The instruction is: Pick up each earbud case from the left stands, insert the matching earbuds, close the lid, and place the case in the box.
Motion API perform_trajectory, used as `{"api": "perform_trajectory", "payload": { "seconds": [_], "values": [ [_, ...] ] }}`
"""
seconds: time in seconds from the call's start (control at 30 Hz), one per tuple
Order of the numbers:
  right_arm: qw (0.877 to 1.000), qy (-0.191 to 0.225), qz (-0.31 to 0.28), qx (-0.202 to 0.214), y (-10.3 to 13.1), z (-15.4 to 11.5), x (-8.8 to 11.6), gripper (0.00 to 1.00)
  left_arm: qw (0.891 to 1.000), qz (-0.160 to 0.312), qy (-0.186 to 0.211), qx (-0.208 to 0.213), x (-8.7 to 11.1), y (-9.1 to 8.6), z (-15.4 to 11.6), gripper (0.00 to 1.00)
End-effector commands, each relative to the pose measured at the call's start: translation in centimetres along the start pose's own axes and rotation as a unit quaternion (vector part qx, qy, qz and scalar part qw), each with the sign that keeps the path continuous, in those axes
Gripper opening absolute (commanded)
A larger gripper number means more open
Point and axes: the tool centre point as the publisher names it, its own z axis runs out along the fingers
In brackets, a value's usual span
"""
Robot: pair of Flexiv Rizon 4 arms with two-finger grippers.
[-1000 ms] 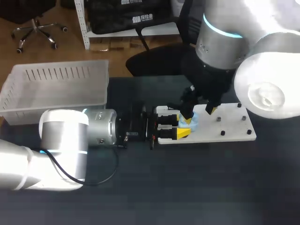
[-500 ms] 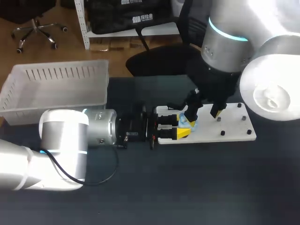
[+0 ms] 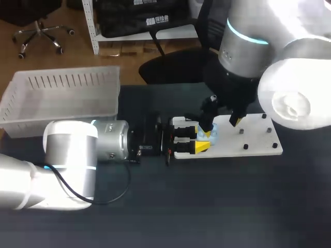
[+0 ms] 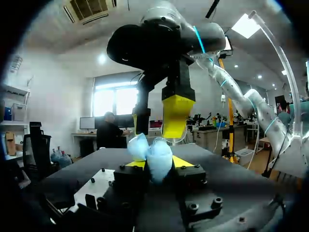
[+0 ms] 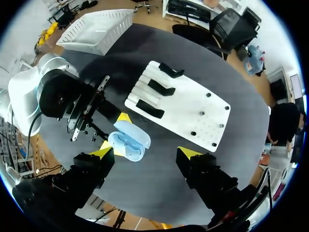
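Note:
A light blue earbud case (image 3: 213,135) with its lid open is held just above the white stand board (image 3: 253,142). My left gripper (image 3: 202,140) lies level from the left and is shut on the case, one yellow tip on each side. In the left wrist view the case (image 4: 153,152) fills the gap between my left gripper's (image 4: 159,163) tips. My right gripper (image 3: 221,123) hangs directly above, open, with the case (image 5: 129,140) below and between its spread fingers without touching them. No earbuds are visible in it.
A white slotted basket (image 3: 62,95) stands at the back left of the dark table. The board (image 5: 193,111) carries three black stands (image 5: 155,87) at its left end and small black pegs (image 5: 207,95) at its right end.
My right gripper swayed slightly right and came back over the case, its fingers spreading wider. My left gripper and the case have stayed in place.

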Motion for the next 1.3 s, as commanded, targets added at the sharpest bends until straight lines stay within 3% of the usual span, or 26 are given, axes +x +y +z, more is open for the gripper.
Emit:
{"api": "perform_trajectory", "payload": {
  "seconds": [0.03, 0.2, 0.43, 0.63, 0.87, 1.0, 1.3],
  "values": [
    [1.000, -0.005, 0.002, 0.001, -0.2, -0.6, 0.1, 0.86, 1.000, 0.002, -0.002, -0.004, 0.1, -0.2, 0.0, 0.00],
    [1.000, -0.026, 0.014, -0.002, -1.0, -2.2, -0.2, 1.00, 1.000, 0.002, -0.002, -0.004, 0.1, -0.2, 0.0, 0.00],
    [0.996, -0.058, 0.065, -0.002, -3.2, -2.9, -2.6, 1.00, 1.000, 0.002, -0.002, -0.004, 0.1, -0.2, 0.0, 0.00],
    [0.992, -0.060, 0.106, 0.007, -5.3, -1.6, -5.0, 1.00, 1.000, 0.002, -0.002, -0.004, 0.1, -0.2, 0.0, 0.00],
    [0.992, -0.040, 0.122, 0.008, -6.2, 1.0, -6.3, 1.00, 1.000, 0.002, -0.002, -0.004, 0.1, -0.2, 0.0, 0.00],
    [0.992, -0.030, 0.120, 0.011, -6.0, 1.5, -6.1, 1.00, 1.000, 0.002, -0.002, -0.004, 0.1, -0.2, 0.0, 0.00],
    [0.994, 0.000, 0.111, 0.010, -5.4, 2.5, -3.3, 1.00, 1.000, 0.002, -0.002, -0.004, 0.1, -0.2, 0.0, 0.00]
  ]
}}
